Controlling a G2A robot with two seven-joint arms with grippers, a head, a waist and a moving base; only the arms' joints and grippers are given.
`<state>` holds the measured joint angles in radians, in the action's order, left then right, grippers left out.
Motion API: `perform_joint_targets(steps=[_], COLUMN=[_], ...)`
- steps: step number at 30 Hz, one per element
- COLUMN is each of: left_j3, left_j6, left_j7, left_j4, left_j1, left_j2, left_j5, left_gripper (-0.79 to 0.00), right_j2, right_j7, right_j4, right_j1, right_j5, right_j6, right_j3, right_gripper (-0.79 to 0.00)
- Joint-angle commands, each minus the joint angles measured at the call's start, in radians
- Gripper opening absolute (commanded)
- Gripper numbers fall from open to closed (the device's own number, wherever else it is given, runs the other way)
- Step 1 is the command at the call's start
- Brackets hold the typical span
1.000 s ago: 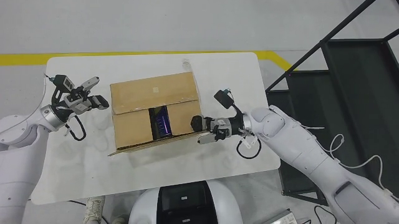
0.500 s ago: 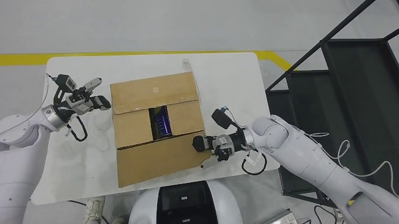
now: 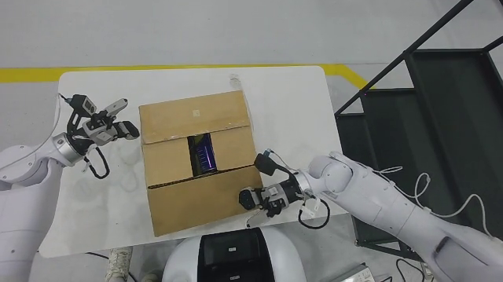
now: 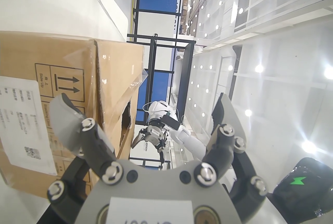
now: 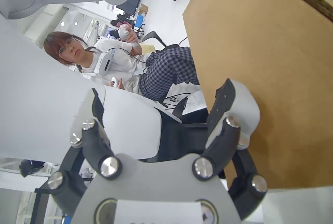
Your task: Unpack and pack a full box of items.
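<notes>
Box (image 3: 196, 117): one, on the bench (image 3: 287, 97), flaps partly open, one dark item (image 3: 203, 153) showing inside. My left claw (image 3: 128, 129) and right claw (image 3: 248, 200) both gape apart beside it.

box (image 3: 196, 121): brown cardboard, upright mid-table | near flap (image 3: 206, 202): folded outward toward the near table edge | far flap (image 3: 195, 115): lying over the top | gap between flaps: dark item (image 3: 203, 153), blue-streaked | side: white label (image 4: 23, 118)

Bright, even light washes the white table (image 3: 291, 101); shadows are faint and soft. In the left wrist view ceiling lamps (image 4: 309, 145) flare, and straight lines bow.
</notes>
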<state>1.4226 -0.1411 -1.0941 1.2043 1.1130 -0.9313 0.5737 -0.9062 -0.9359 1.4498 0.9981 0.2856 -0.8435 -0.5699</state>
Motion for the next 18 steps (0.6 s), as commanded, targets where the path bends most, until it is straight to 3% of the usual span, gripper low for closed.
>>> perform_joint_targets(steps=[1, 13, 18], left_j3=[0.004, 0.008, 0.013], left_j6=[-0.002, -0.005, -0.006], left_j7=[-0.001, 0.000, -0.017], left_j4=[-0.001, 0.006, 0.009], left_j1=[0.003, 0.010, 0.012], left_j2=[0.000, -0.001, -0.002], left_j5=[0.003, 0.007, 0.030], left_gripper=[0.000, 0.000, 0.000], right_j2=[-0.011, -0.067, -0.069], right_j7=[0.010, 0.096, 0.121], right_j4=[-0.029, -0.153, -0.139], right_j1=[-0.008, -0.038, -0.036], right_j5=[0.000, -0.105, -0.119], right_j6=[0.018, 0.101, 0.062], right_j3=[0.010, 0.046, 0.023], right_gripper=[0.000, 0.000, 0.000])
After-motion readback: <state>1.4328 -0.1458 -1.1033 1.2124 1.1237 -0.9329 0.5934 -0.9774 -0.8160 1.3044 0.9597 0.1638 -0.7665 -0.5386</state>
